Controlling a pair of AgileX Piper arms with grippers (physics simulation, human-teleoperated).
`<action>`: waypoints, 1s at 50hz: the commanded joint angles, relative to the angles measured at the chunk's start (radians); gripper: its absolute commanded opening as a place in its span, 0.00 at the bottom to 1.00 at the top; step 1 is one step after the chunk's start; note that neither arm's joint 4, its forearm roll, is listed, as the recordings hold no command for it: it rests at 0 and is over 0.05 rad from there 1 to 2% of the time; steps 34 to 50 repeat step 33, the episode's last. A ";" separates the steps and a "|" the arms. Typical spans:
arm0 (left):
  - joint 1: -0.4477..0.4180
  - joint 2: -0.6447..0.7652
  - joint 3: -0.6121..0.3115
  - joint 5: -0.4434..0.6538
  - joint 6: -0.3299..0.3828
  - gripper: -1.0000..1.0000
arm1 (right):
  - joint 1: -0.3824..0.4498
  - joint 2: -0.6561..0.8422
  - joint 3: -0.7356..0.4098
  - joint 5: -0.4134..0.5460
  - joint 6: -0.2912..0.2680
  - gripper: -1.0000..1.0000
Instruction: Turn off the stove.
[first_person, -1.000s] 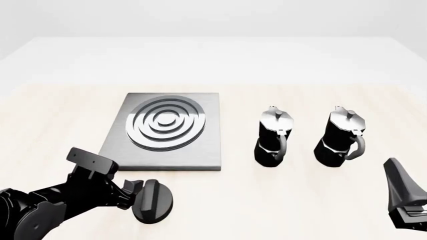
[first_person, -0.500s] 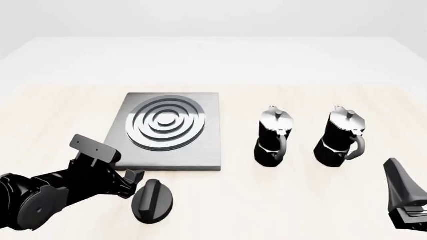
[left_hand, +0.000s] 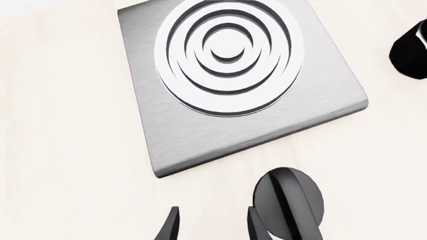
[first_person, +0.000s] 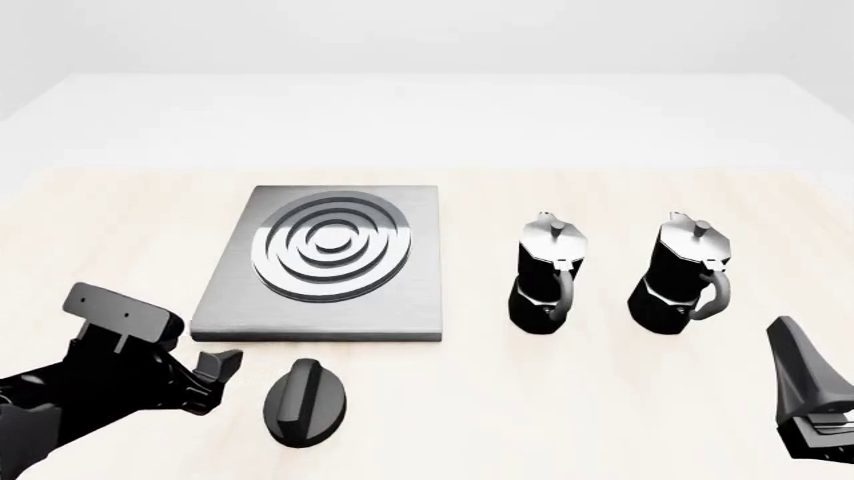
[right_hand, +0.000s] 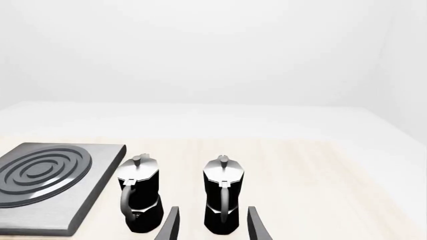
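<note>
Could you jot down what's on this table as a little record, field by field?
stove: grey square slab with silver rings, nothing on it
knob: round, black, ridged, on the table near the slab's front edge
moka pots: two, upright, right of the slab
left pincer: open, beside the knob, not touching
right pincer: open, aimed toward the pots, holding nothing

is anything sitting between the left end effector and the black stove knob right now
Nothing visible does. The left end effector sits just beside the round black ridged knob, with only bare table between them. The square grey metal stove slab lies farther back.
</note>
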 joint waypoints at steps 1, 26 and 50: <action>0.063 -0.233 0.019 0.190 0.012 1.00 | -0.001 0.000 0.000 -0.001 -0.004 1.00; 0.106 -0.597 -0.026 0.570 0.046 1.00 | 0.016 -0.002 0.000 -0.002 -0.006 1.00; 0.122 -0.666 -0.038 0.653 0.049 1.00 | 0.015 -0.002 0.000 -0.003 -0.010 1.00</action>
